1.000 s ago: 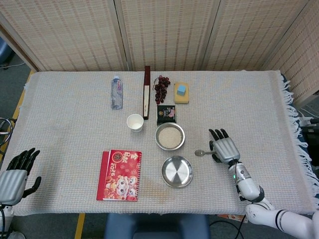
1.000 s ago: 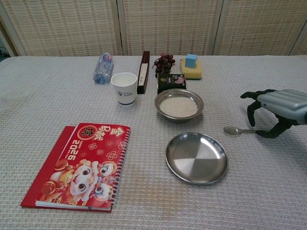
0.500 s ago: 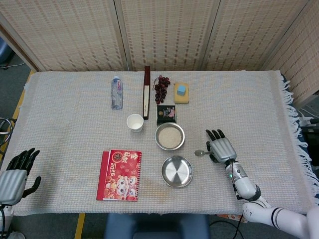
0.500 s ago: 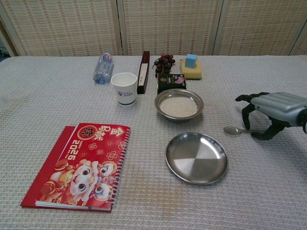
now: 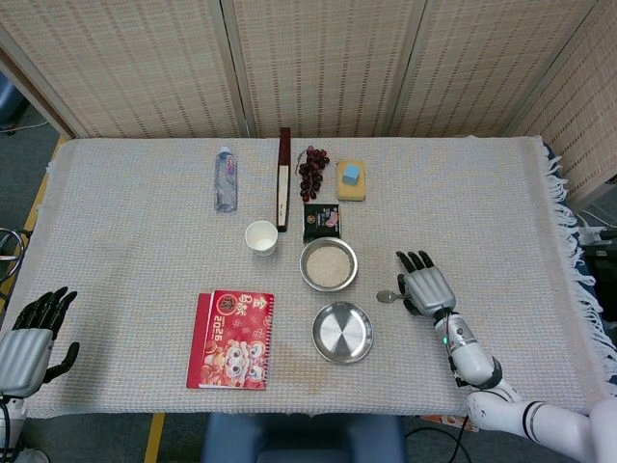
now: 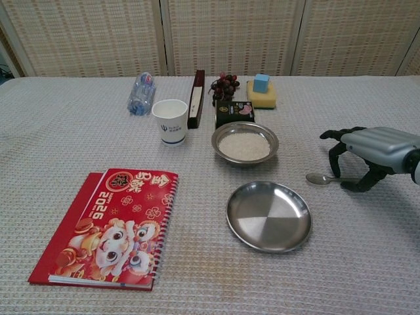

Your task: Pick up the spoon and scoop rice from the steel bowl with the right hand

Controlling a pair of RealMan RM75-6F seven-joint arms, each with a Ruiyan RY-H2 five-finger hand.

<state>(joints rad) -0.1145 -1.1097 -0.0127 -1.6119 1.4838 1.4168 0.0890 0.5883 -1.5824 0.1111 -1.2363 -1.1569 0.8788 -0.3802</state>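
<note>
The spoon (image 5: 388, 296) (image 6: 319, 178) lies flat on the cloth, right of the steel bowl (image 5: 302, 264) (image 6: 245, 124), bowl end pointing left. White rice (image 5: 328, 264) (image 6: 244, 146) fills the bowl. My right hand (image 5: 424, 287) (image 6: 367, 147) arches over the spoon's handle, fingers curved down on the far side and thumb on the near side. The handle end is hidden beneath the hand, and the spoon still rests on the table. My left hand (image 5: 29, 338) hangs open off the table's near left corner, seen only in the head view.
An empty steel plate (image 5: 342, 332) (image 6: 268, 215) sits just in front of the rice bowl. A red calendar book (image 6: 108, 225) lies further left, and a paper cup (image 6: 169, 121), water bottle (image 6: 140, 94), grapes (image 6: 224, 85), a dark packet (image 6: 234, 113) and a yellow sponge (image 6: 261, 97) lie further back.
My right hand has shifted slightly left and settled lower over the spoon's handle. The spoon and my left hand have not moved.
</note>
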